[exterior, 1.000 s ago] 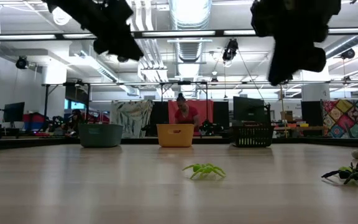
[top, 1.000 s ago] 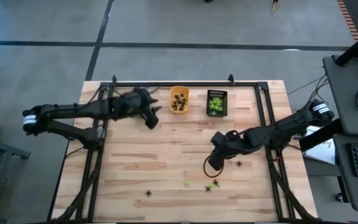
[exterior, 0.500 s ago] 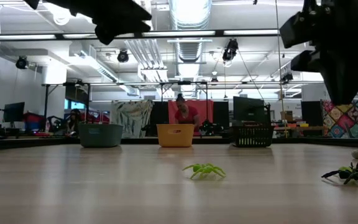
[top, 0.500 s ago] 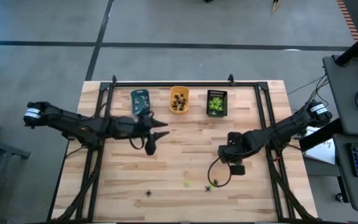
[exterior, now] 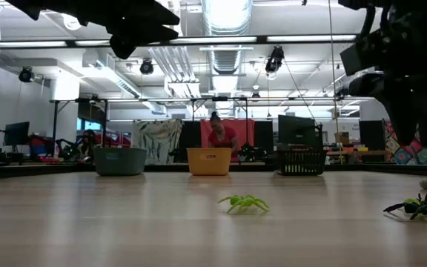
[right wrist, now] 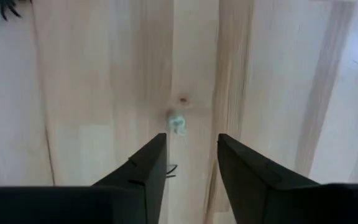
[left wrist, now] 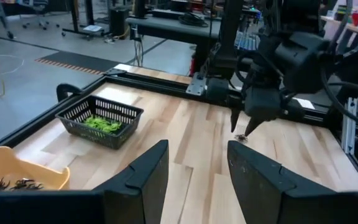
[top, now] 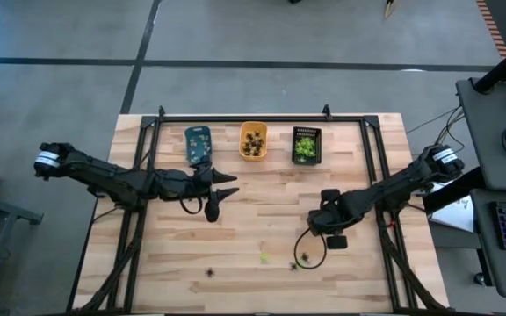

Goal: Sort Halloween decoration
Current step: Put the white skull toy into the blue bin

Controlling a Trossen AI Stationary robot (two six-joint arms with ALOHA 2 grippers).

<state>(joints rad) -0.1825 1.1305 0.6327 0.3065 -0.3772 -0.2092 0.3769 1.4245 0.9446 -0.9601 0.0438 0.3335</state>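
**Right arm now over the near right bench**

Since a second ago my right gripper (top: 336, 239) has moved right off the loose figures, fingers parted over a pale whitish figure (right wrist: 177, 124), holding nothing. The left gripper (top: 213, 211) has left the blue tray (top: 198, 143) uncovered; fingers apart, empty. The orange tray (top: 253, 140) holds black figures, the black tray (top: 307, 145) yellow-green ones. A yellow-green figure (exterior: 244, 202) lies near.
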